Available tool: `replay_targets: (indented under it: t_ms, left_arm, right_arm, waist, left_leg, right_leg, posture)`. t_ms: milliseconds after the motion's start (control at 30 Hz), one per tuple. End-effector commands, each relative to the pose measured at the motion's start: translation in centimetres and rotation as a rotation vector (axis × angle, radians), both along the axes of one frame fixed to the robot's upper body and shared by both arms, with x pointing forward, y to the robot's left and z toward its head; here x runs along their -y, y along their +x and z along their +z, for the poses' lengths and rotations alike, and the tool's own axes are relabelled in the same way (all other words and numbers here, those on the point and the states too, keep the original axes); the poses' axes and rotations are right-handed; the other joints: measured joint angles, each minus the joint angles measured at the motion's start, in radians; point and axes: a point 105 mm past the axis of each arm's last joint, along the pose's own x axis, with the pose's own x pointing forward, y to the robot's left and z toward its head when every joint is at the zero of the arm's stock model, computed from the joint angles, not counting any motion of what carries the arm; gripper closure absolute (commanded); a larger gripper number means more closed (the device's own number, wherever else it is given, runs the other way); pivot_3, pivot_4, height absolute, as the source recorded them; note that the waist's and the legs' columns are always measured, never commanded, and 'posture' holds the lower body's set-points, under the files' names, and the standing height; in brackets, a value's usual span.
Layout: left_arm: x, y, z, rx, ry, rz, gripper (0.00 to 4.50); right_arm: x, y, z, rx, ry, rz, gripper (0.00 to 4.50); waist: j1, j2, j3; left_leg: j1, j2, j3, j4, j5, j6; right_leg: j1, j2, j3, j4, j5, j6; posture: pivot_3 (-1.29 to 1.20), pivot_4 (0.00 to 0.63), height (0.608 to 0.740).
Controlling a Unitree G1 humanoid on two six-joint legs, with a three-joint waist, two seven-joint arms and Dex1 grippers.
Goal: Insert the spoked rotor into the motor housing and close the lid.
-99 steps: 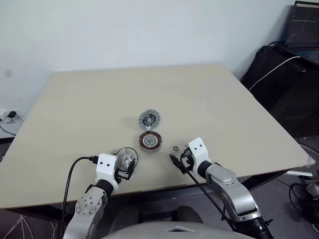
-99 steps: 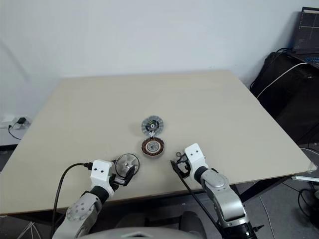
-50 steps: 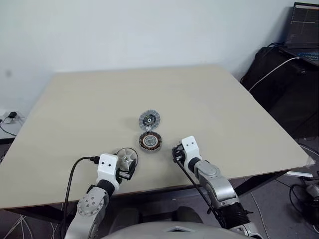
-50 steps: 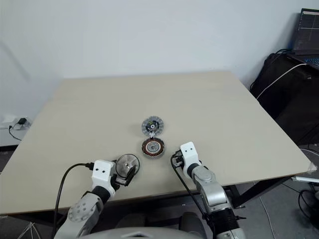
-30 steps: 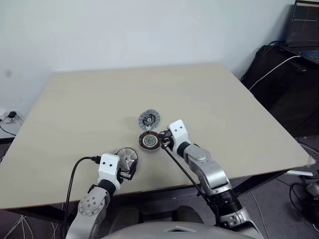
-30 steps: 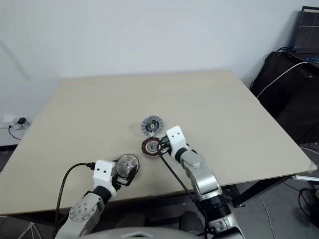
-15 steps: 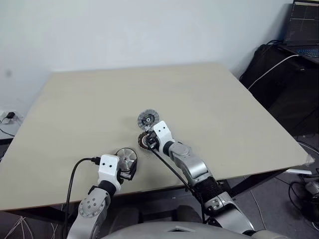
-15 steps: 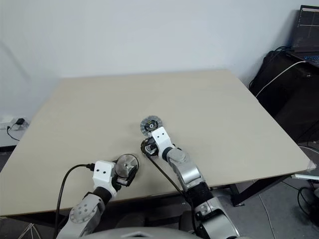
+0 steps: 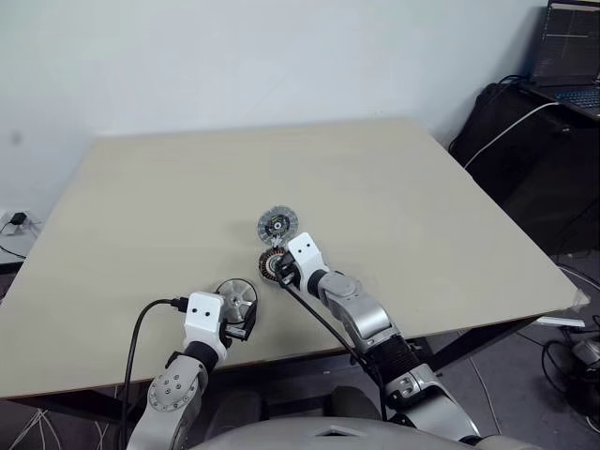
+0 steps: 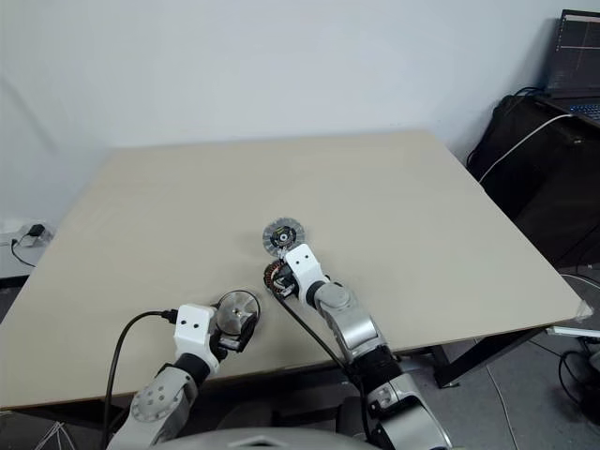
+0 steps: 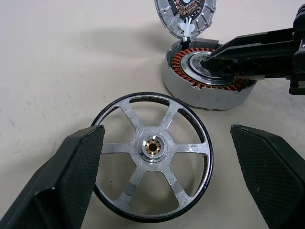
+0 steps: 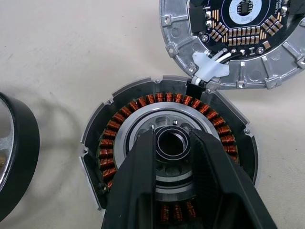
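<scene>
Swinging in from the table's near edge since earlier, the right gripper [image 12: 172,143] now pinches a small dark metal ring [image 12: 170,142] over the round copper-wound motor housing [image 12: 167,162]. At its twelve o'clock lies the grey ribbed lid [image 12: 233,40]; at eight o'clock, the silver spoked rotor [image 11: 152,183], between the wide-open, empty left gripper [image 11: 167,179] fingers [image 11: 71,167].

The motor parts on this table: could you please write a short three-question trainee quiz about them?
1. True or false: the spoked rotor already sits inside the motor housing.
2. What does the right pincer hold over the housing's centre? A) a small metal ring B) the lid C) nothing
3. Which part lies between the left pincer's open fingers?

Key: 1 false; 2 A; 3 the spoked rotor, flat on the table, ungripped. The lid lies open beside the housing.
</scene>
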Motion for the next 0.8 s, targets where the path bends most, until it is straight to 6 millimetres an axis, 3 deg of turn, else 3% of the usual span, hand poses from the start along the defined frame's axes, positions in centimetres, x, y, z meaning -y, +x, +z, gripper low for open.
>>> replay_targets:
  t_ms: [33, 800]
  left_arm:
    - [0.2, 0.5, 1.2, 0.058, -0.006, -0.003, 0.0]
    - [0.3, 0.4, 0.9, 0.044, -0.01, 0.002, 0.0]
  right_arm:
    - [-0.7, 0.0, 1.0, 0.028, 0.018, 0.026, 3.8]
    - [-1.9, 0.0, 1.3, 0.04, 0.034, 0.075, 3.8]
  waist:
    - [0.0, 0.0, 0.0]
    - [-0.007, 0.0, 0.0]
  left_leg:
    - [0.0, 0.0, 0.0, 0.0, 0.0, 0.0]
    - [0.0, 0.0, 0.0, 0.0, 0.0, 0.0]
  right_leg:
    - [0.0, 0.0, 0.0, 0.0, 0.0, 0.0]
    - [0.0, 0.001, 0.0, 0.0, 0.0, 0.0]
  posture:
    - [0.0, 0.0, 0.74]
    - [0.0, 0.0, 0.74]
